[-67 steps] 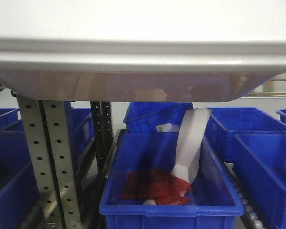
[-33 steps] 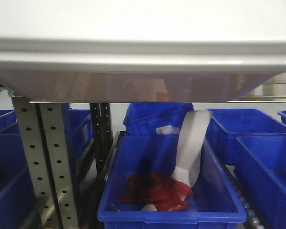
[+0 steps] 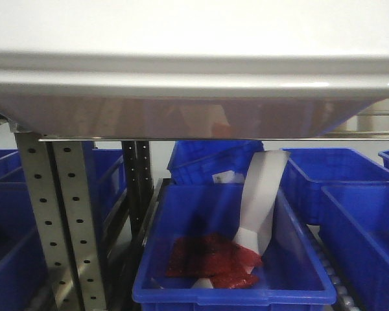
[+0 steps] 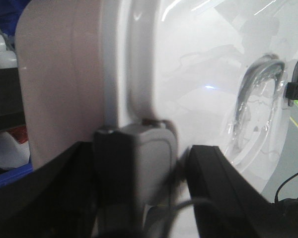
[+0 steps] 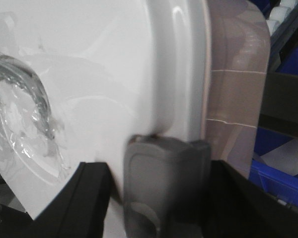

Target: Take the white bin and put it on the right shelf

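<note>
The white bin (image 3: 194,32) filled the whole upper part of the front view. Its glossy lid and rim ran from edge to edge, and the pinkish underside showed beneath. Directly under it ran the thin shiny front rail of the right shelf (image 3: 84,138). The bin's bottom lay right at that rail, but I could not tell whether it rested on it or hung just above.

In the left wrist view the left pincer (image 4: 139,163) was clamped on the bin's end. Its grey pad was pressed flat over the lid's raised edge where the lid met the pinkish wall. The recessed handle (image 4: 258,99) sat farther along the lid under crinkled clear film.

In the right wrist view the right pincer (image 5: 164,183) held the opposite end the same way, its grey pad lying across the lid rim beside the wall. In both views the opposing finger was hidden behind the bin.

Below the rail stood two perforated grey uprights (image 3: 55,220) at the left and a darker one (image 3: 137,175) beside them. On the lower level a blue crate (image 3: 233,285) sat in the middle. It held red packets (image 3: 211,256) and a white strip (image 3: 262,194) that leaned up out of it. More blue crates (image 3: 363,214) stood to its right, its left and behind it.
</note>
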You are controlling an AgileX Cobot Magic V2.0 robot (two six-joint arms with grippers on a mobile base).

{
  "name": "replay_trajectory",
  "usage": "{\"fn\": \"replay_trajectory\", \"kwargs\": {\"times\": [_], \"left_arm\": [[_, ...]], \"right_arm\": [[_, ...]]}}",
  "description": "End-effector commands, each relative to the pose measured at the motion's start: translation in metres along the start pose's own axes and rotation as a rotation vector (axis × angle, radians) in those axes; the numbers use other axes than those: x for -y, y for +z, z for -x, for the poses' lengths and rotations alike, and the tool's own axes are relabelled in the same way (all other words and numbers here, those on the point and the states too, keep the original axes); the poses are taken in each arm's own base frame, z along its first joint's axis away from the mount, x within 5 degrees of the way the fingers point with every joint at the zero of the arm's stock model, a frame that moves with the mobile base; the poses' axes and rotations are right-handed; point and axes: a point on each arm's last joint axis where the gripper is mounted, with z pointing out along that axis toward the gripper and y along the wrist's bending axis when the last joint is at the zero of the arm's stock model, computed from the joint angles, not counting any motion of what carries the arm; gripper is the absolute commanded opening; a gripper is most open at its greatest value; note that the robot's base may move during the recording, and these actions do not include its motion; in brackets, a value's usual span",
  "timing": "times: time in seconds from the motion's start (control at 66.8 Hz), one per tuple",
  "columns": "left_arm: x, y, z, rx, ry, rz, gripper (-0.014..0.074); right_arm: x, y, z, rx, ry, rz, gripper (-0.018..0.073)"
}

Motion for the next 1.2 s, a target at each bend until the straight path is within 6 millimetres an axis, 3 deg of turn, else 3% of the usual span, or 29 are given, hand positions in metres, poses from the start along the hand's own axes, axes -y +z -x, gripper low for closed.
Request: {"fn": "replay_trajectory", "kwargs": {"times": [0.0,1.183], "left_arm": [[0.0317,-0.0072,0.0065,0.017,-0.004,-0.254,0.024],[0.0332,-0.0075,0.0104,0.056,-0.023,-0.278,0.024]], "right_arm": [[-0.0265,-0.0063,0.0079,0.046,0.012,0.206,0.0335],[-0.0264,-0.0062,0.008,0.047,0.012,0.204,0.0335]]}}
